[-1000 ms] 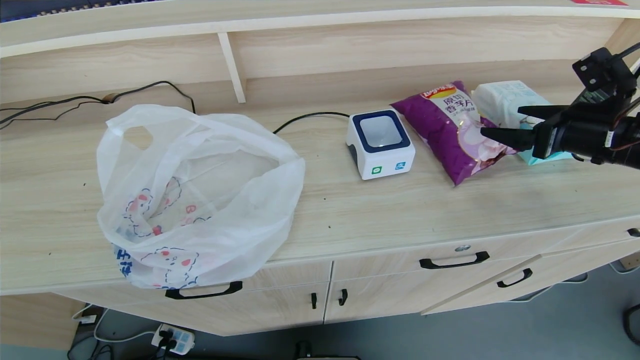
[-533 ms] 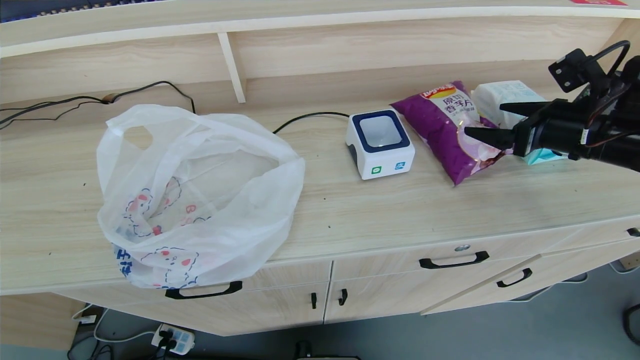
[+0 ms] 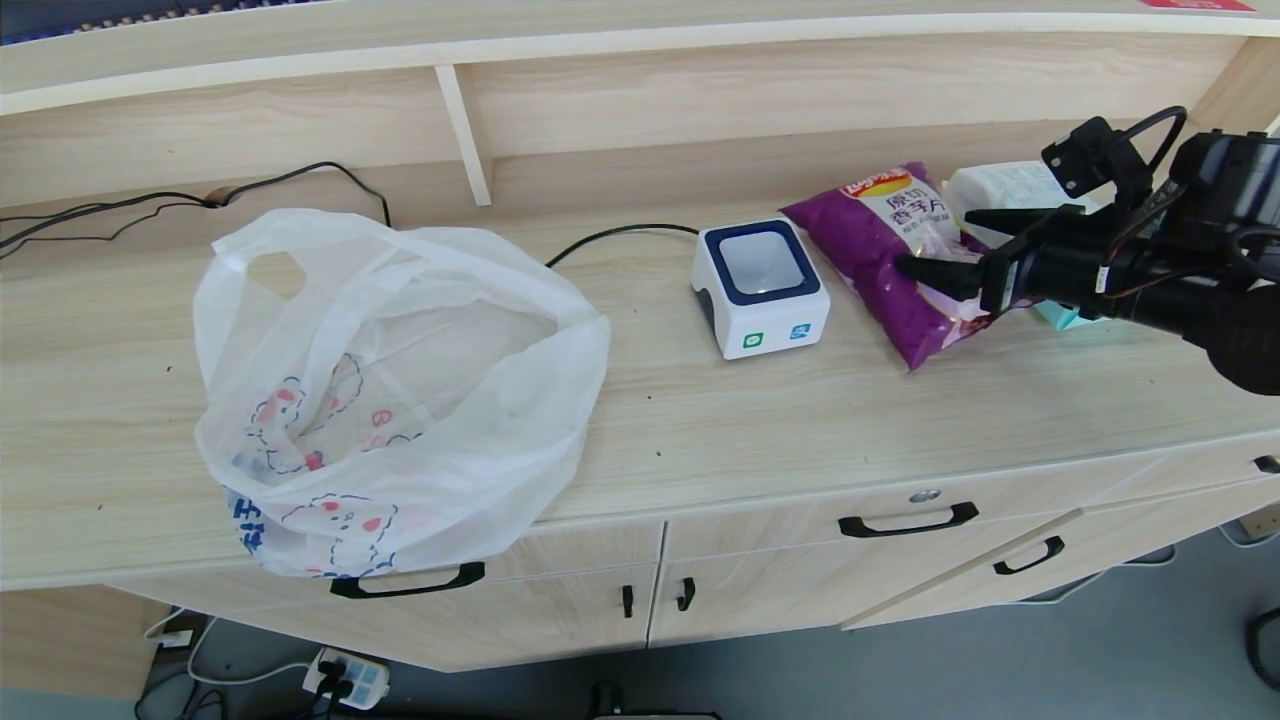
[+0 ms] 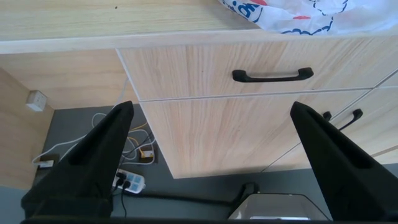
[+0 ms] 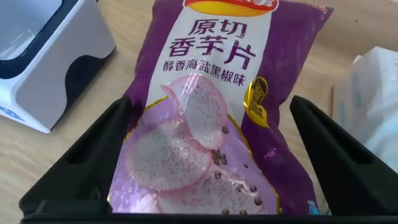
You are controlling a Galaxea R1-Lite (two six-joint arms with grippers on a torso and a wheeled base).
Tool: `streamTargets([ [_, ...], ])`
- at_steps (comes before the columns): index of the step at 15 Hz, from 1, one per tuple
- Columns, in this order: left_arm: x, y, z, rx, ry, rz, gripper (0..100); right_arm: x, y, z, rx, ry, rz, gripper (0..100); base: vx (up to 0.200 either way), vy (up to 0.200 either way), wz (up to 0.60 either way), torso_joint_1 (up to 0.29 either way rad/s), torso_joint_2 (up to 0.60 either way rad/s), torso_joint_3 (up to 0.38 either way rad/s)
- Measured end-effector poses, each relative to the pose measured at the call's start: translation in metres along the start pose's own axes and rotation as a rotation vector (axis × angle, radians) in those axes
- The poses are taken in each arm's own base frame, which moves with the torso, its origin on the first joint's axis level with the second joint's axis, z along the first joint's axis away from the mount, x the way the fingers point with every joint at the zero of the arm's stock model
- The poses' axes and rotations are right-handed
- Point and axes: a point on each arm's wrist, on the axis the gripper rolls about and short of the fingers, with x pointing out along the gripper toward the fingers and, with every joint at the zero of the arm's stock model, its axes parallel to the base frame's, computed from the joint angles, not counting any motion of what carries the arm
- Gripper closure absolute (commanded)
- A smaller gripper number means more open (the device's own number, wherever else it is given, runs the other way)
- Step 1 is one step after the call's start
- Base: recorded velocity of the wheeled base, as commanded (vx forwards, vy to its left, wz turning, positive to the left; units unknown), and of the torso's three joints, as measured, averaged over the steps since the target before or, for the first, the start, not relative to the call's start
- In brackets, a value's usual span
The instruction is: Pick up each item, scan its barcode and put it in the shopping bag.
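Nearest, below the front edge of the counter [image 3: 800,420], the left gripper [image 4: 211,106] hangs in front of the cabinet drawers, its two black fingers spread wide with nothing between them. A black drawer handle [image 4: 272,75] lies past its tips, and a white power strip [image 4: 127,182] sits on the floor beneath.

On the counter's left side the white shopping bag [image 3: 400,390] sits slumped with its mouth open upward, its printed lower corner overhanging the front edge just above that handle. Right of it, well apart, stands the white barcode scanner [image 3: 760,290], a small cube with a dark blue frame round its top window.

Just right of the scanner the purple chip bag [image 3: 900,260] lies flat, face up, its top end pointing to the back. The right gripper [image 3: 935,240] hovers over the bag's right half, wide open and holding nothing; in the right wrist view its fingers [image 5: 81,168] stand on either side of the bag's width. Whether they touch the bag I cannot tell.

Behind the gripper, beside the chip bag's far right edge, lies a white and teal tissue pack [image 3: 1000,185]. A black cable [image 3: 610,235] runs from the scanner's back leftward, and more cables [image 3: 200,195] trail along the rear left below the wooden shelf
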Motion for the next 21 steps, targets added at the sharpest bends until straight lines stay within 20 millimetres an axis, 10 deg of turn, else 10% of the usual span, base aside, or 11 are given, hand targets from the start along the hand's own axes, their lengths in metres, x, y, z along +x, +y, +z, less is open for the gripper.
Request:
streamTargets([
  [2,0.000,0.000,0.000,0.002,0.000,0.000,0,0.007,0.003,-0.005,0.039,0.015,0.001,0,0.000,0.000,0.00,0.000,0.00,0.000],
  [3,0.000,0.000,0.000,0.001,0.000,0.000,0,0.010,0.004,-0.008,0.047,0.021,0.004,100,0.000,0.000,0.00,0.000,0.00,0.000],
  [12,0.000,0.000,0.000,-0.003,0.000,0.000,0,0.007,0.014,0.000,0.063,0.005,0.021,100,0.000,0.000,0.00,0.000,0.00,0.000],
  [21,0.000,0.000,-0.001,-0.004,0.006,0.000,0,-0.063,0.045,0.035,0.137,-0.124,-0.066,100,0.000,0.000,0.00,0.000,0.00,0.000],
])
